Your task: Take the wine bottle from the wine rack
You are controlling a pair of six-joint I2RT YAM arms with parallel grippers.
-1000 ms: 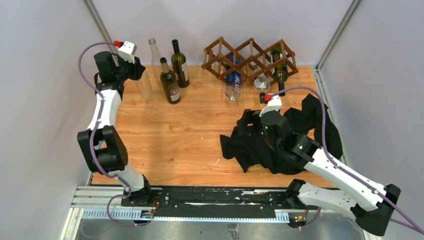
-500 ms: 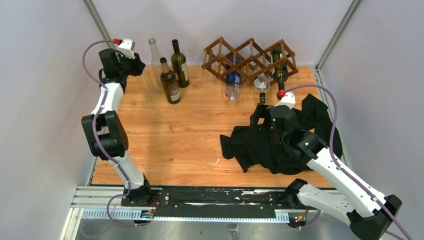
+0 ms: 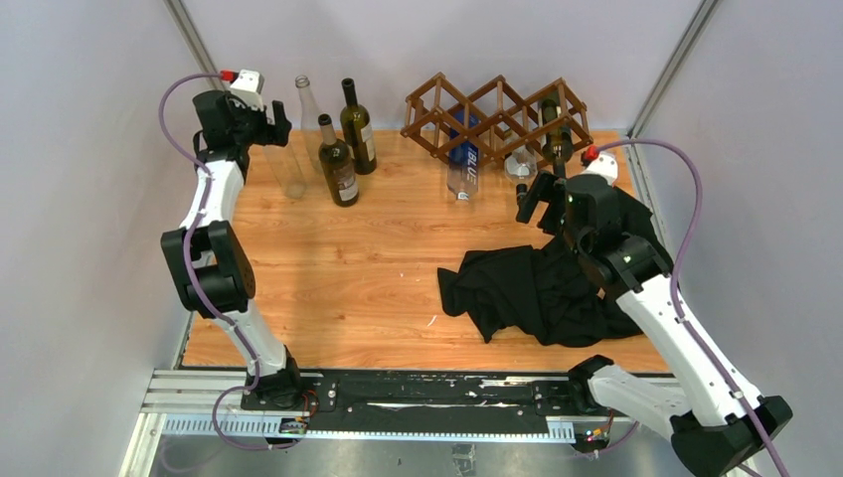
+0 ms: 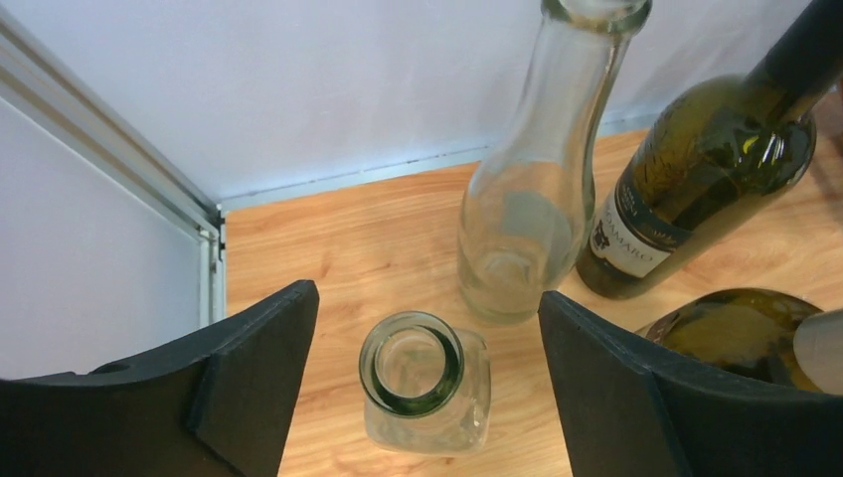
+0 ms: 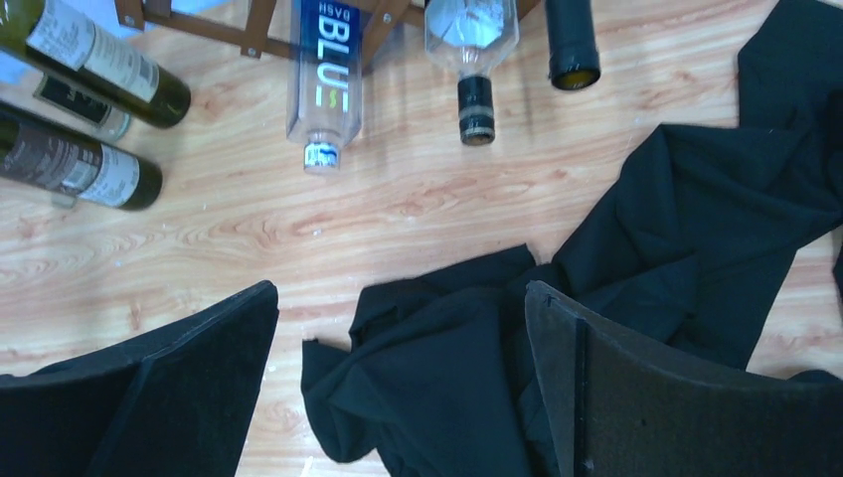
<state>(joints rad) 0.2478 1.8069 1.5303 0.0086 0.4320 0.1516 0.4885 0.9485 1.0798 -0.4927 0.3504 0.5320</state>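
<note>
Wooden desk, far right corner: the right gripper (image 5: 400, 298), jaws spread and empty, is seen near the dark wine bottle (image 5: 572, 45), whose neck projects from the wine rack (image 3: 494, 109) toward the near edge. The left gripper (image 4: 425, 298), likewise spread, is well apart.

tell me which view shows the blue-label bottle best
Right wrist: the blue-label bottle is large there, label and neck clear, sticking out of the wine rack. Top external shows it small; left wrist misses it.
</note>
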